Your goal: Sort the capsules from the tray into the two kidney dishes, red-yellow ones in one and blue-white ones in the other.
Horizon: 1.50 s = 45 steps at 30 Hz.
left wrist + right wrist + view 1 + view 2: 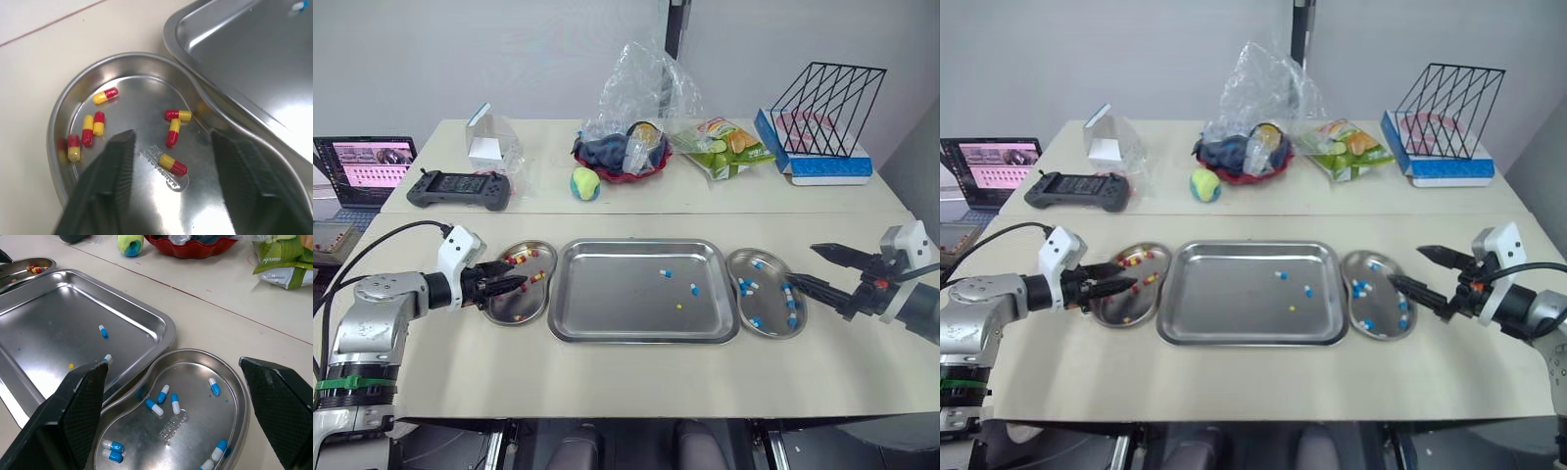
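Pale table (636, 377) held a tray (607, 294), with the red-yellow dish (530, 305) by the left arm and the blue-white dish (769, 308) by the right. Two blue-white capsules (666, 273) lay in the tray. Left gripper (517, 284) hung over its dish, right gripper (801, 262) beside its own, both with fingers apart.

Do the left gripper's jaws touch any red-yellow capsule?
Apart. Left wrist view: bare dish metal lies between the jaws of the open left gripper and the nearest red-yellow capsule.
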Each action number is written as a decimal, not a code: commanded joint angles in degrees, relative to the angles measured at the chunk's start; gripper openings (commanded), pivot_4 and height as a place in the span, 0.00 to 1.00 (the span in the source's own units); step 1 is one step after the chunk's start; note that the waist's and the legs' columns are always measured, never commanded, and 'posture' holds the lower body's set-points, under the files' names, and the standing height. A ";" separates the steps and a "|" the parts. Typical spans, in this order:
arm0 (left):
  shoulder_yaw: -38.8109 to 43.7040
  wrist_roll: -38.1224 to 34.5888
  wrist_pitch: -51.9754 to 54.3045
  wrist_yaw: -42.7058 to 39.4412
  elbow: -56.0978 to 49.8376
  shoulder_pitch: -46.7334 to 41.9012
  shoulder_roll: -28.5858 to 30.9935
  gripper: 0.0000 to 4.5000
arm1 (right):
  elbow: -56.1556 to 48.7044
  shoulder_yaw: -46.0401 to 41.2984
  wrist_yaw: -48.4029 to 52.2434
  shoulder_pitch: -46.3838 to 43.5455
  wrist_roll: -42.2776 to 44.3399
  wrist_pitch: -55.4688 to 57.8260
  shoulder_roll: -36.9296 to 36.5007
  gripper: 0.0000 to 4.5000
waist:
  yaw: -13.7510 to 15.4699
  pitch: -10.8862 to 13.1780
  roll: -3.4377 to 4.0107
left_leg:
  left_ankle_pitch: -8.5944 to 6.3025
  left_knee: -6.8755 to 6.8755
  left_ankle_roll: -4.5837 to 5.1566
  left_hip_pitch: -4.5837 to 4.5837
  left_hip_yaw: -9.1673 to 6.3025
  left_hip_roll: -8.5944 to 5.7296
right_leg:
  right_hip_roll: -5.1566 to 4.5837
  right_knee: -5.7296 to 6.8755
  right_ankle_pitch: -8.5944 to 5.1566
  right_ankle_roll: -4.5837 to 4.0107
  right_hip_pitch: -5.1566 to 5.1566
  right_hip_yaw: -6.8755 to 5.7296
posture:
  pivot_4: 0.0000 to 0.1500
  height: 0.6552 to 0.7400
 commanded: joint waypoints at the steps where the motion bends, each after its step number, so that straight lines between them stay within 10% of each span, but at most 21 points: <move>1: 3.95 -2.29 -1.95 -0.25 0.55 -1.02 2.56 0.89 | 1.21 -2.50 -0.19 -1.35 0.76 -1.94 0.23 1.00 | -0.03 0.00 0.00 | 0.00 0.00 0.00 0.00 0.00 0.00 | 0.00 0.00 0.00 0.00 0.00 0.00 | 1.00 1.00; 21: 21.52 -8.76 -19.01 -3.10 17.26 6.17 8.45 0.99 | 20.24 -2.84 0.64 -4.02 -3.81 -14.66 2.57 1.00 | -0.35 0.02 0.06 | 0.00 -0.07 0.00 0.05 0.07 0.01 | -0.01 -0.01 0.00 0.00 -0.03 0.00 | 1.00 1.00; 45: 20.94 -11.08 -18.49 -6.80 14.09 8.38 9.34 0.99 | 18.53 -0.69 0.41 -6.49 -4.49 -14.06 2.07 1.00 | -0.35 0.01 0.07 | -0.01 -0.10 -0.01 0.08 0.08 0.03 | 0.00 -0.01 0.00 -0.01 -0.04 0.00 | 1.00 1.00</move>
